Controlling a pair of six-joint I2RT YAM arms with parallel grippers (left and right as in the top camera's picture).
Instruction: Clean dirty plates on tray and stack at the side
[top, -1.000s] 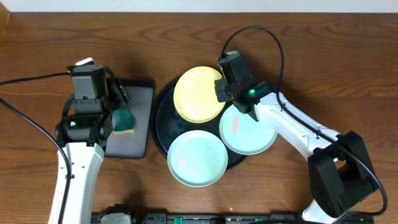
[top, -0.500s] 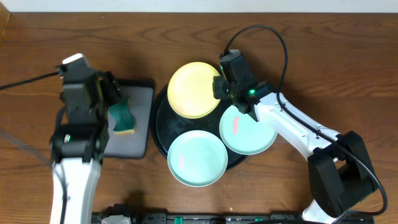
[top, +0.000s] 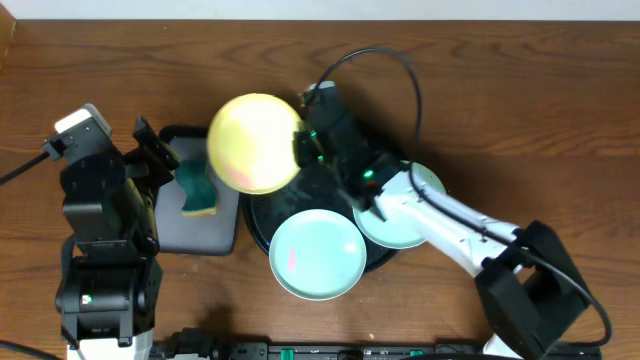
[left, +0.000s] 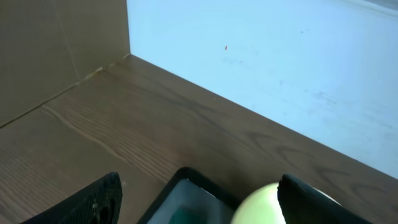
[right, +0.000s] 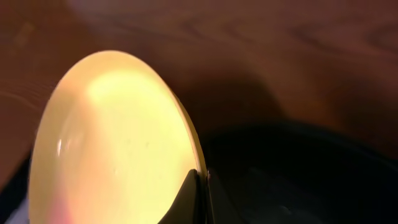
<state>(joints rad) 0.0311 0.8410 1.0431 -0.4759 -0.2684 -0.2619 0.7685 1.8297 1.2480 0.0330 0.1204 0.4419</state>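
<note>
Brown wooden desk (top: 520, 90) with a pale wall (left: 280, 62) along its rear edge. Near the desk's middle, the large round black tray (top: 258, 222).

Clenched on the right rim of the yellow plate (top: 252, 143), the right gripper (top: 299, 147). Plate lifted clear and blurred, hanging over the round tray's rear-left rim and over the rear-right corner of the rectangular black tray (top: 200, 238). Same pinch close up from the right wrist, with dark fingertips closed tight on the plate's edge.

At the round tray's front rim, the front mint-blue plate (top: 316, 254), overhanging toward the desk's front edge, with a faint reddish smear on its left half. On the tray's right side, the right mint-blue plate (top: 405, 228), partly under the right arm.

On the rectangular tray, toward the desk's left edge, a green sponge (top: 197, 190), lying flat.

Above that tray's rear-left part, the left gripper (top: 158, 152), released, fingers wide apart, nothing between them.
</note>
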